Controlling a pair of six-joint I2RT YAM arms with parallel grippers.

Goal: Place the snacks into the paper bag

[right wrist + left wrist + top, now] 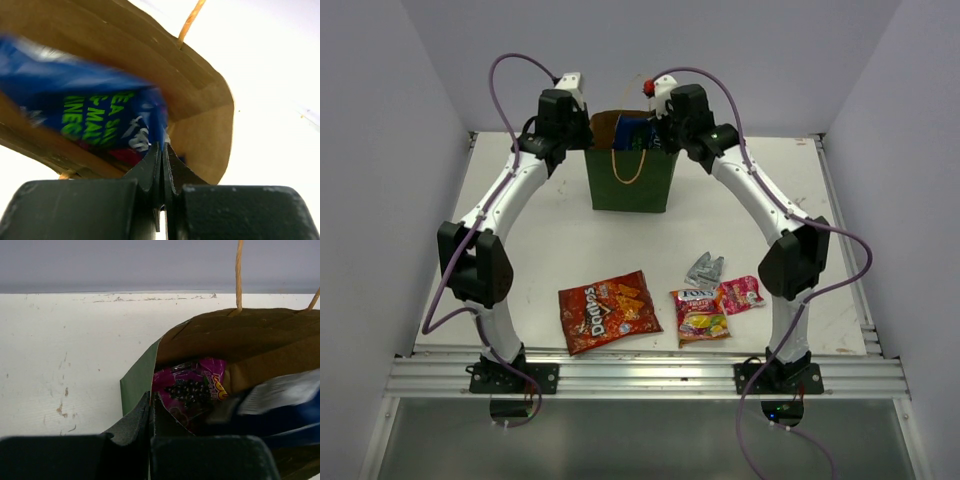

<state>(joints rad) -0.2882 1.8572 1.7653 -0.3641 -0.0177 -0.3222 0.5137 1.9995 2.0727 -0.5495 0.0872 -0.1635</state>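
White table [570,240], paint scuffed; aluminium rail [640,375] along near edge; pale walls [380,150].

White table [550,230], walled on three sides, metal rail [640,375] along near edge. Surface scuffed and chipped in left wrist view.
Dark green paper bag [632,185] upright at far centre, mouth open, cord handle hanging over front.
Red-orange Doritos bag [608,311] flat near front edge, left of centre.
Fruit-candy packet [700,314] just right of it, apart.
Pink packet [741,294] touching candy packet's right corner.
Crumpled silver packet [705,267] just behind those two.
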